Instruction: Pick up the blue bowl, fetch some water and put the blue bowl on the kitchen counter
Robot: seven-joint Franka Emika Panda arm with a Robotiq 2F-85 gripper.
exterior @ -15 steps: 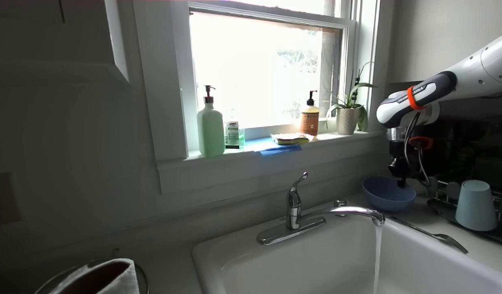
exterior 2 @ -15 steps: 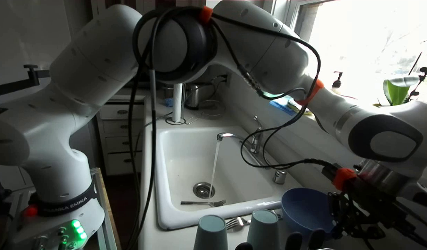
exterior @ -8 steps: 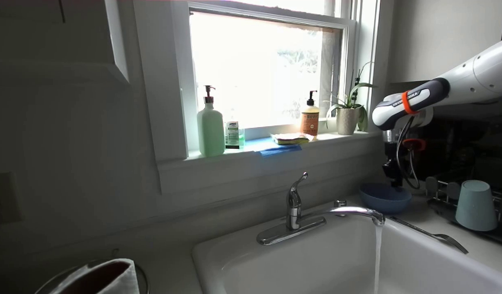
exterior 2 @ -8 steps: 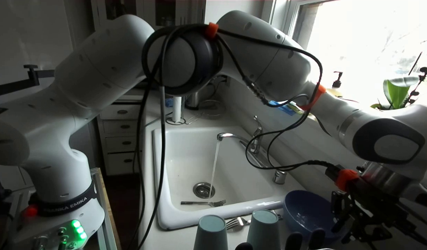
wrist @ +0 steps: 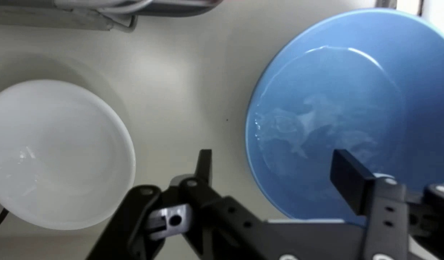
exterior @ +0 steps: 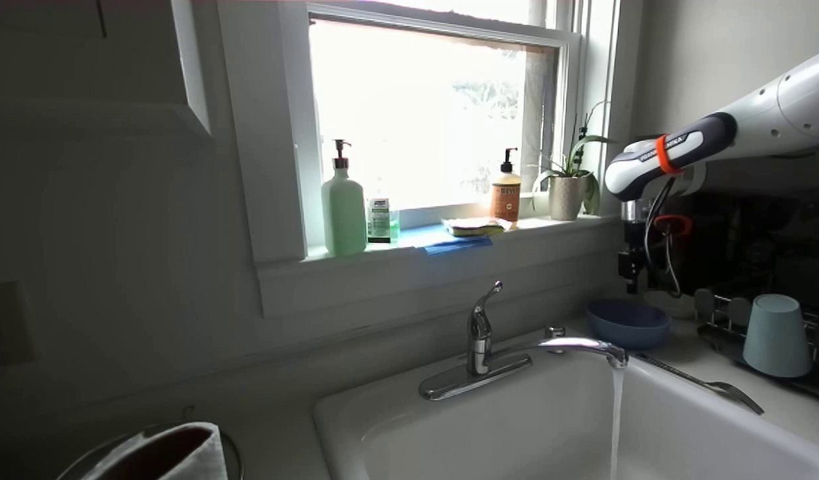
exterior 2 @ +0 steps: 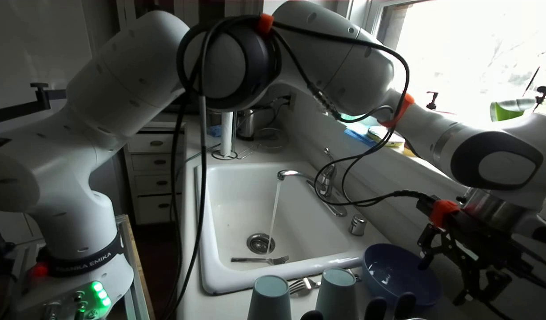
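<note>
Wrist view: pointing down, the pincer (wrist: 274,165) (spread wide) hangs above one edge of the blue bowl (wrist: 424,83).

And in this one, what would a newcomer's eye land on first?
Probably the big white arm, arching across an exterior view. Next, in both exterior views, the stream of water running from the tap's spout into the sink. In the wrist view, the blue bowl dominates the right side, holding what looks like water, with the open gripper above it.
</note>
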